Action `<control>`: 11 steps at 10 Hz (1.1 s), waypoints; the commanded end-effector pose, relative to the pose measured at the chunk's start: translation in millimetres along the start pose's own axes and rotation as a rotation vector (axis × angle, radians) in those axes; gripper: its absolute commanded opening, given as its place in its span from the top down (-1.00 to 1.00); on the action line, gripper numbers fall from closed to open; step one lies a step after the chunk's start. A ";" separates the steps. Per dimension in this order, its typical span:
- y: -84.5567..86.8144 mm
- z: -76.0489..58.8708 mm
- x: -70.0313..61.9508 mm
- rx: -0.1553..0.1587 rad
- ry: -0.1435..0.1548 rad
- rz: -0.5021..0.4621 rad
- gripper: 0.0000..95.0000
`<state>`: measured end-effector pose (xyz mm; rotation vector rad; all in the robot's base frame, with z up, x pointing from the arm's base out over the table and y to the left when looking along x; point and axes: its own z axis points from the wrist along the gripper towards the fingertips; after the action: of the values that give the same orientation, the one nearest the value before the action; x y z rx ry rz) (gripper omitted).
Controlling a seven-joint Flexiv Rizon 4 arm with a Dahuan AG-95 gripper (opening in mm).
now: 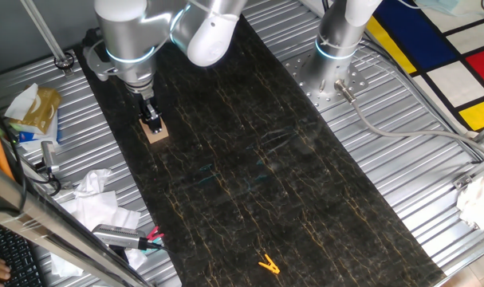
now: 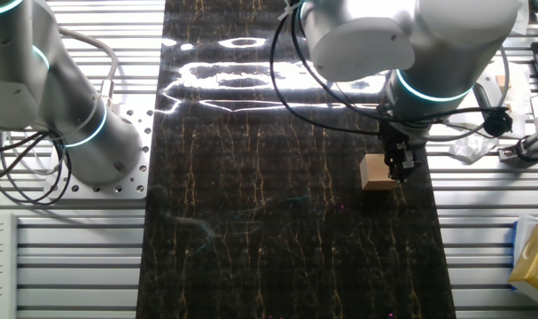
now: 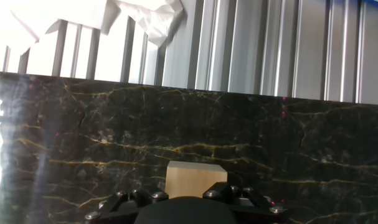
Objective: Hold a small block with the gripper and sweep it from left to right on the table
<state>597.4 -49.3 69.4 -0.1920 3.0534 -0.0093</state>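
The tool (image 1: 152, 121) stands upright over the small block (image 1: 155, 134), its black tip at the block's top; whether the 2 fingers pinch the block, rest against it or do neither cannot be told from any view. The block sits flat on the tabletop (image 1: 249, 167), close to one long edge and near the end by the arm's base. In the other fixed view the tool (image 2: 398, 165) covers the block's (image 2: 376, 172) outer side.

The main risk is losing the block mid-sweep. If the hold is shallow, friction against the tabletop could twist the block out of the fingers or tip it onto an edge. Pressing too low would scrape the fingertips on the tabletop.

The tabletop is dark, polished and glossy, with bright glare at one end, so the block should slide easily. The path across is open; a yellow clip (image 1: 268, 264) lies well away near the far end. Crumpled paper (image 1: 94, 195) lies on the ribbed metal just beside the block's edge.
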 end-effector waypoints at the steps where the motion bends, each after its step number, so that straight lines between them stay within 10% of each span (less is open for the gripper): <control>1: -0.1 1.5 0.3 0.003 0.000 0.002 0.20; 4: -0.1 2.0 0.4 0.005 0.001 -0.001 0.20; 5: -0.7 1.7 0.5 0.004 0.002 -0.007 -0.20; 11: -13.2 -3.9 1.9 -0.013 -0.001 -0.033 -0.20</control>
<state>596.4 -63.7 73.5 -0.2377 3.0487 0.0057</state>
